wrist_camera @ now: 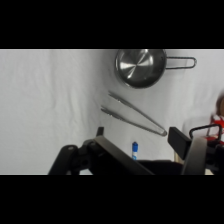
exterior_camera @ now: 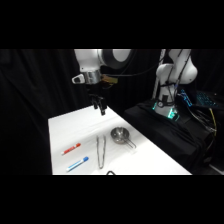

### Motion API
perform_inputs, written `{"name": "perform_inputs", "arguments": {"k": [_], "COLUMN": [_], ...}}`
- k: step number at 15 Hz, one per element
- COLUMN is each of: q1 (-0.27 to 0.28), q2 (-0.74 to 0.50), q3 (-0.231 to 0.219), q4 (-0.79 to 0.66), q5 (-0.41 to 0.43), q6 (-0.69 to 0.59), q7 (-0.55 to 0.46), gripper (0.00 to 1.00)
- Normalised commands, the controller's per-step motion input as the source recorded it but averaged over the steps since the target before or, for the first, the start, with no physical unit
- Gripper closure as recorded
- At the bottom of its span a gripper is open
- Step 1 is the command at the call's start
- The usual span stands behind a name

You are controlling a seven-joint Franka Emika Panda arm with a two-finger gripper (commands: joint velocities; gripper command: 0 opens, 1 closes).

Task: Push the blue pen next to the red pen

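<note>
In the side view the red pen (exterior_camera: 71, 148) lies on the white table (exterior_camera: 67, 127) near its left edge. The blue pen (exterior_camera: 78, 163) lies a little nearer the front, roughly parallel to it, with a gap between them. My gripper (exterior_camera: 100, 106) hangs well above the table's far part, away from both pens, open and holding nothing. In the wrist view only a short piece of the blue pen (wrist_camera: 134, 149) shows, low between the fingers of the gripper (wrist_camera: 138, 134). The red pen is hidden there.
Long metal tongs (exterior_camera: 100, 151) lie right of the pens, also seen as tongs (wrist_camera: 134, 114) in the wrist view. A small metal pot (exterior_camera: 120, 135) with a handle stands right of them, pot (wrist_camera: 140, 66). A blurred red and black object (wrist_camera: 216, 125) sits at the wrist view's right edge.
</note>
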Motion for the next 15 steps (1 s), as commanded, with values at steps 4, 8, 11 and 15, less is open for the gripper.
{"name": "perform_inputs", "arguments": {"k": [4,8,11,15], "q1": [-0.021,-0.012,0.002,0.031], "q2": [0.14,0.30,0.33,0.30], "q3": [0.037,0.055,0.068,0.076], "q4": [0.13,0.29,0.37,0.43], "q5": [0.043,0.034,0.016,0.000], "q6": [0.04,0.14,0.13,0.05], "q7": [0.00,0.01,0.05,0.09], "gripper": [0.00,0.00,0.00,0.00]}}
